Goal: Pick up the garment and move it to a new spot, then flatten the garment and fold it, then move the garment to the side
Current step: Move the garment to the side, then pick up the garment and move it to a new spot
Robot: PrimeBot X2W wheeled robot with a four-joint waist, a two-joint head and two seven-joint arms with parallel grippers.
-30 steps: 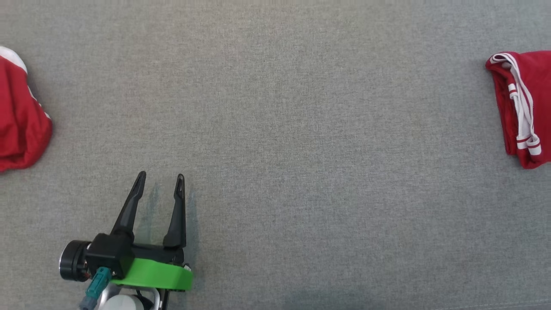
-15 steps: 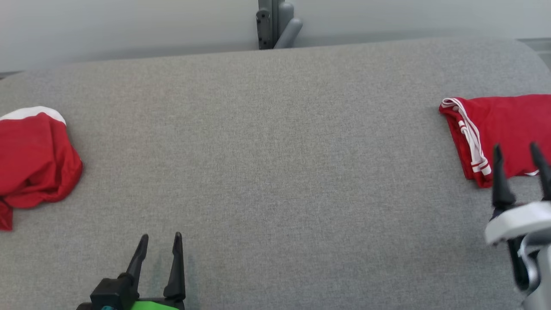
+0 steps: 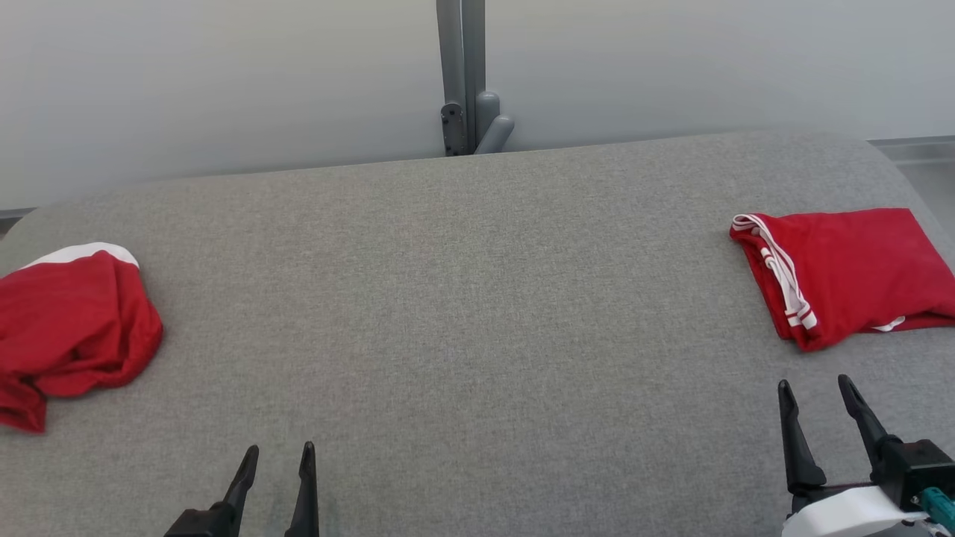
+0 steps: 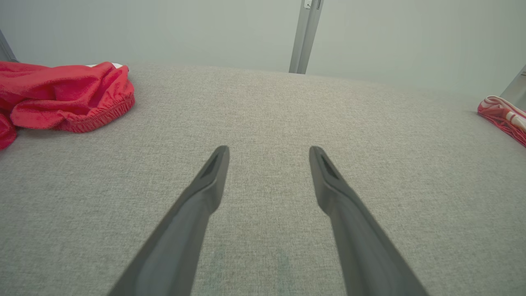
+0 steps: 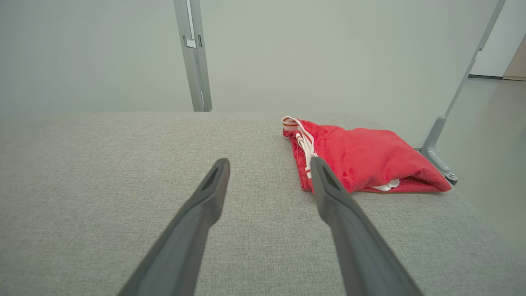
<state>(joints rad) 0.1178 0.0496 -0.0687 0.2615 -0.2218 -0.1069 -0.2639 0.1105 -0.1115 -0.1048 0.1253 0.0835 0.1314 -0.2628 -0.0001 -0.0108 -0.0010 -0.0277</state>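
A crumpled red garment (image 3: 74,321) with a white band lies at the table's left end; it is at the upper left (image 4: 65,94) in the left wrist view. A second red garment (image 3: 843,272), folded, with white-striped trim, lies at the right end (image 5: 361,158). My left gripper (image 3: 280,449) is open near the front edge, well right of the crumpled one, its fingers (image 4: 268,151) empty over bare cloth. My right gripper (image 3: 814,384) is open and empty, just in front of the folded garment (image 5: 269,162).
The table (image 3: 477,298) is covered in grey fabric with rounded far corners. A grey metal post (image 3: 462,74) stands behind its far edge against a pale wall. Another slanted grey post (image 5: 460,82) and the floor lie beyond the right end.
The head camera has tilted up, so the far edge, post and wall came into view. My right gripper appeared and then drew back from the folded garment's front edge. Both garments lie still.
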